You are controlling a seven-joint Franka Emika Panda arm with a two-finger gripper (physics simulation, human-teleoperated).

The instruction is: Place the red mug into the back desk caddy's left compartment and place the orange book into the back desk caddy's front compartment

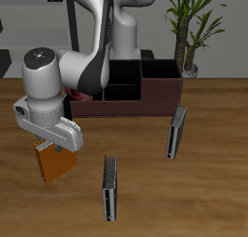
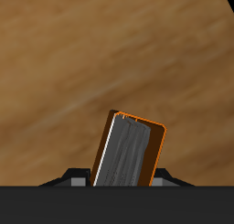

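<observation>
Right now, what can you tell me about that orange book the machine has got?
The orange book is a plain hardcover with an orange cover and pale grey-white page edges, clearest in the wrist view. It is upright but tilted, pinched at its upper end in the gripper; the fingers themselves are mostly hidden. It hangs over the table's left side, well short of the back desk caddy. Whether its lower edge touches the table cannot be told.

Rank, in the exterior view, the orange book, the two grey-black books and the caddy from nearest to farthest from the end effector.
1. Orange book, held at the end effector.
2. Grey-black book standing near the table's front edge.
3. Caddy, farther back; roughly level with the previous one, hard to separate.
4. Grey-black book beside the caddy's far end.
</observation>
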